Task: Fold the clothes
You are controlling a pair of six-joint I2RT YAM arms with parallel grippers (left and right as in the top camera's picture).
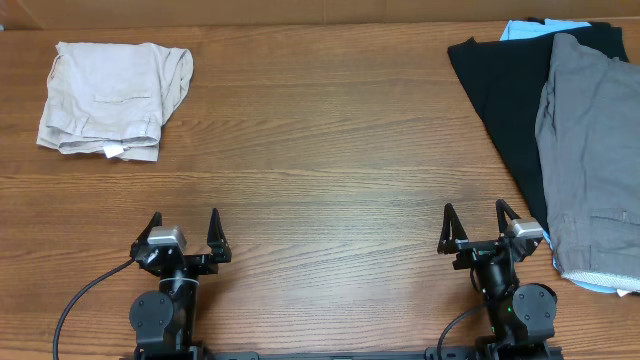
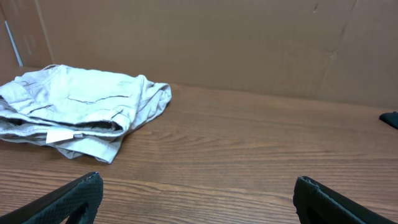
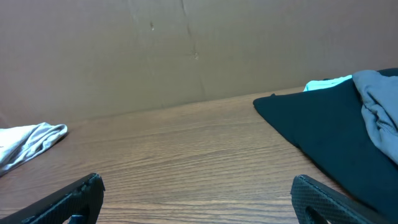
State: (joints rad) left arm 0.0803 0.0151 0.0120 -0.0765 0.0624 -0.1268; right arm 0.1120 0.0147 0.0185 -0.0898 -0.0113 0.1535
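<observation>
I see the grey shorts (image 1: 590,150) at the right edge of the frame, spread over a black garment (image 1: 500,90). The beige shorts (image 1: 110,95) lie upper left on the table (image 1: 320,150). Along the bottom, the left fingers (image 1: 216,235) and right fingers (image 1: 447,230) gape wide, gripping nothing.

No legible text; the beige shorts' (image 2: 81,99) white tag (image 2: 59,135) is unreadable.
</observation>
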